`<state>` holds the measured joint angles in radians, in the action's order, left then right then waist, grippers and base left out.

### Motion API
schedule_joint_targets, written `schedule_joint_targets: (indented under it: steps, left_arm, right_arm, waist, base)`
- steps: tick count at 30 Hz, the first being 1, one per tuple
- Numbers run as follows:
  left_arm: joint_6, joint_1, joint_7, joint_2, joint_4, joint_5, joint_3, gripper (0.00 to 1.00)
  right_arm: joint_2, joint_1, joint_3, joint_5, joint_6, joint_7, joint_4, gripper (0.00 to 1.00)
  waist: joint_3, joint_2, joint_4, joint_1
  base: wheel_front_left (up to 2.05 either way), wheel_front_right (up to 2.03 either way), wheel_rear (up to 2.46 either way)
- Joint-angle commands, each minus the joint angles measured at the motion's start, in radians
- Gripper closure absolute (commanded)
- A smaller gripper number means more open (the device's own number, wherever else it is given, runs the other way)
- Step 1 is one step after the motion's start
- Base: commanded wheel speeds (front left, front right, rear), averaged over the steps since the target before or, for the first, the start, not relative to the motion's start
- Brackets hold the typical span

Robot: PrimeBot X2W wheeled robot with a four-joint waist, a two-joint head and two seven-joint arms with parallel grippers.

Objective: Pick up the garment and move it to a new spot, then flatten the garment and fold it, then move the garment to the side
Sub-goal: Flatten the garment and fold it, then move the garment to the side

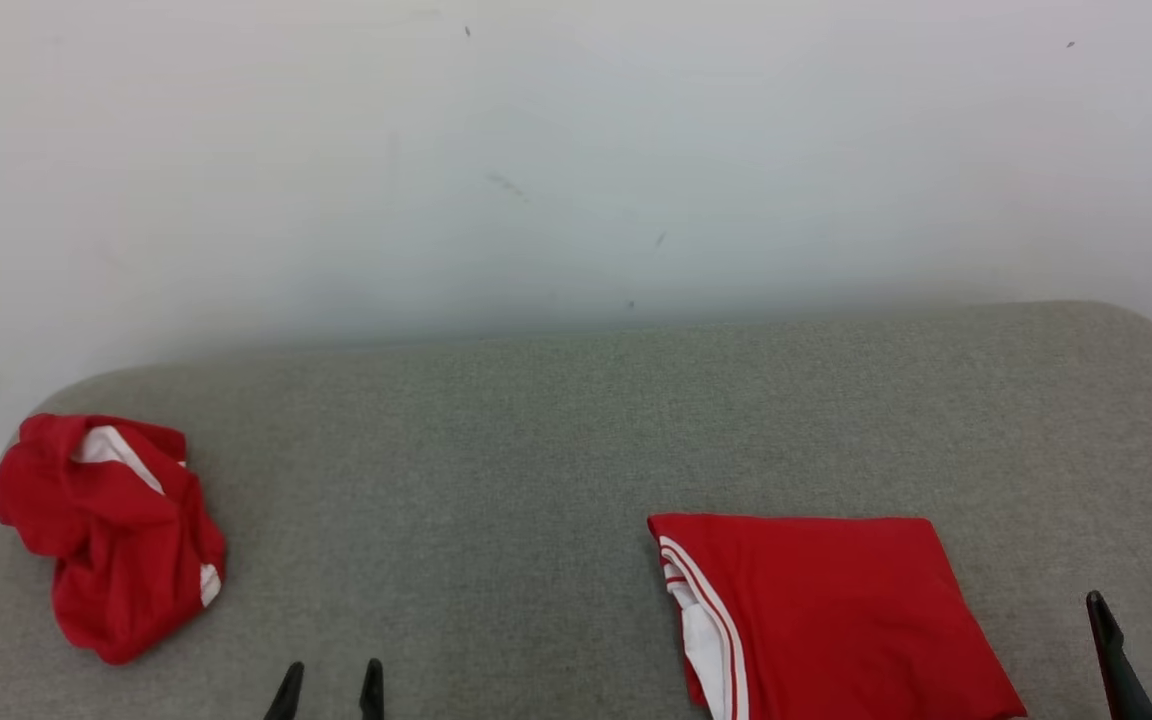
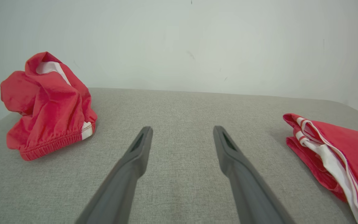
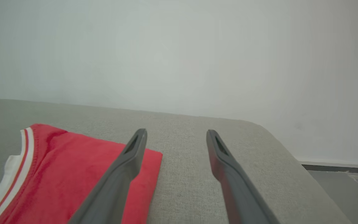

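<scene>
A folded red garment (image 1: 826, 615) with white side stripes lies flat on the grey padded surface at the lower right; it also shows as the garment (image 2: 340, 155) at the right of the left wrist view and the garment (image 3: 67, 174) at the lower left of the right wrist view. My right gripper (image 1: 1141, 605) stands open just right of it, with nothing between its fingers (image 3: 132, 155). My left gripper (image 1: 331, 675) is open near the front edge, over bare fabric, gripper (image 2: 182, 132) empty.
A second red garment (image 1: 111, 535), crumpled in a heap, sits at the far left of the grey surface (image 1: 556, 450); it shows as the heap (image 2: 47, 105) in the left wrist view. A white wall (image 1: 576, 150) rises behind. The surface's right end rounds off to the floor (image 3: 340, 183).
</scene>
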<state>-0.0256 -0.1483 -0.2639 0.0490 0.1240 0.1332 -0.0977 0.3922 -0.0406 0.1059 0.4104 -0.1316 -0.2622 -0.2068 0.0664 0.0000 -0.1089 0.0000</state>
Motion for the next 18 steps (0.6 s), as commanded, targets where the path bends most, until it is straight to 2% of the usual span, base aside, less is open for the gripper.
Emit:
schedule_joint_targets:
  steps: [1, 9, 18]
  left_arm:
    - [0.003, -0.017, 0.0, 0.003, 0.003, -0.007, 0.005, 0.0]
    - [-0.004, -0.064, 0.0, 0.003, -0.002, -0.01, 0.022, 0.0]
    - [0.004, -0.09, 0.0, 0.003, -0.011, -0.014, 0.04, 0.0]
  right_arm:
    - [-0.01, -0.026, -0.02, -0.011, 0.002, -0.003, 0.01, 0.0]
    - [-0.039, -0.099, -0.049, -0.024, 0.002, -0.003, 0.007, 0.0]
    - [-0.049, -0.079, -0.027, -0.019, 0.002, -0.003, 0.004, 0.0]
  waist:
    - [0.005, 0.0, -0.003, 0.0]
    - [0.027, 0.0, -0.002, 0.0]
    - [0.039, 0.0, 0.036, 0.0]
  base:
    - [0.0, 0.0, 0.0]
    - [0.0, 0.0, 0.0]
    - [0.0, 0.0, 0.0]
